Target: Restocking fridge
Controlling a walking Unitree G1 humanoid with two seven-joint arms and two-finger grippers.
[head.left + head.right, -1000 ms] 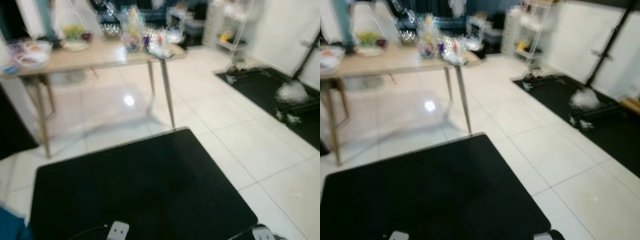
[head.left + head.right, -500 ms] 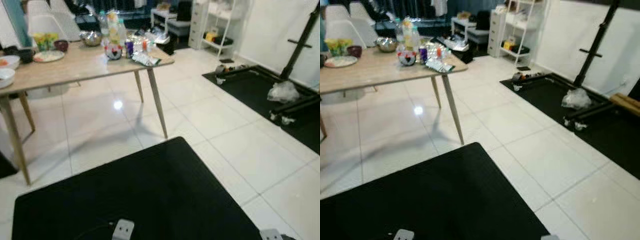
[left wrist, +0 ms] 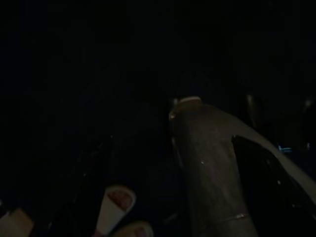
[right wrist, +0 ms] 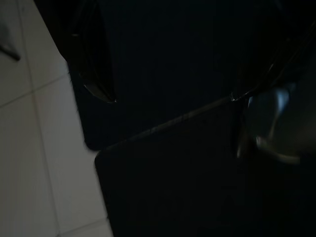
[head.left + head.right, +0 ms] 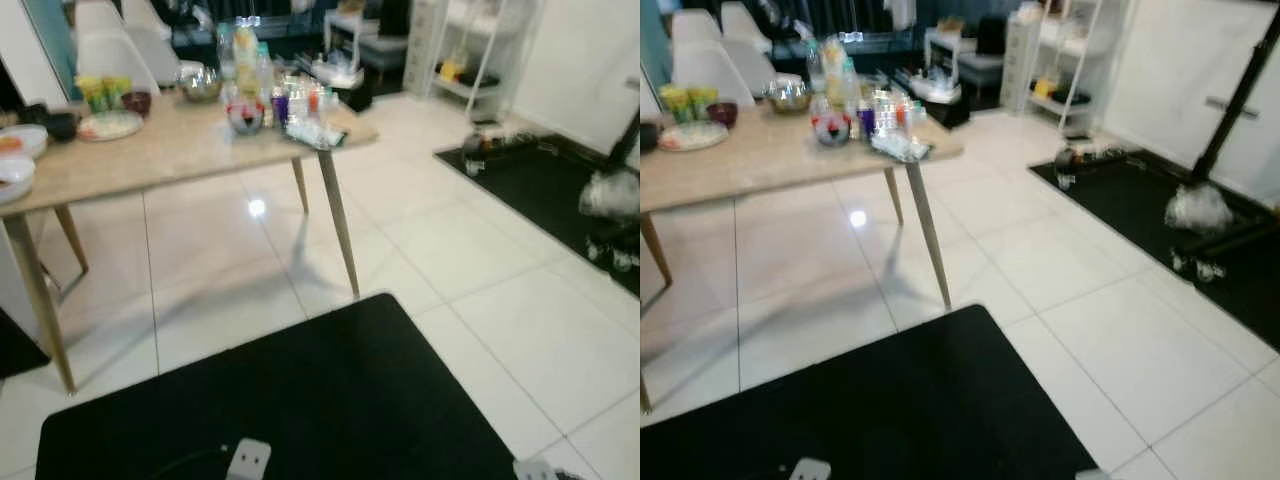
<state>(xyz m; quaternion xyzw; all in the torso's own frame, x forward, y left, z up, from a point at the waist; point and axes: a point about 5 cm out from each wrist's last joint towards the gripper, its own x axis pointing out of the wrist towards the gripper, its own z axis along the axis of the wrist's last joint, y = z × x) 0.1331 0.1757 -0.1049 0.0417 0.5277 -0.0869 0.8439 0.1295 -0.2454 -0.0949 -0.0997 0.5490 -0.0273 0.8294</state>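
Mostly dark wrist views, so jaw state is hard to call. Left wrist view: left gripper (image 3: 148,197) hangs in shade, one black finger (image 3: 210,168) made out, pale shapes near it too dim to name; cannot tell how far the jaws stand apart or whether they hold anything. Right wrist view: right gripper (image 4: 173,89) over the black mat (image 4: 173,187) and white tile floor (image 4: 29,148); a dark finger (image 4: 96,64) at one side and a glinting part at the other, with a broad gap between, but too dark to say the jaws are wide. Nothing seen between them.

Head views, a bit blurred: wooden desk (image 5: 170,150) stands well away from both grippers, across the white floor and beyond the black mat (image 5: 300,400). On the desk's far right corner a cluster of groceries: bottles (image 5: 245,55), cans (image 5: 280,105), a wrapped packet (image 5: 315,135) at the edge. Metal bowl (image 5: 200,82) just behind the cluster, contents not readable. Toward the desk's left: plate (image 5: 108,125) with something on it, small dark bowl (image 5: 136,101), yellow-green cups (image 5: 98,92), white bowls (image 5: 18,150) with food, one showing orange. White chairs (image 5: 110,40) behind the desk.

Far right: second black mat (image 5: 1160,200) with a black stand (image 5: 1230,110) and a crumpled clear bag (image 5: 1198,208). White shelf rack (image 5: 1065,60) at the back with small items.
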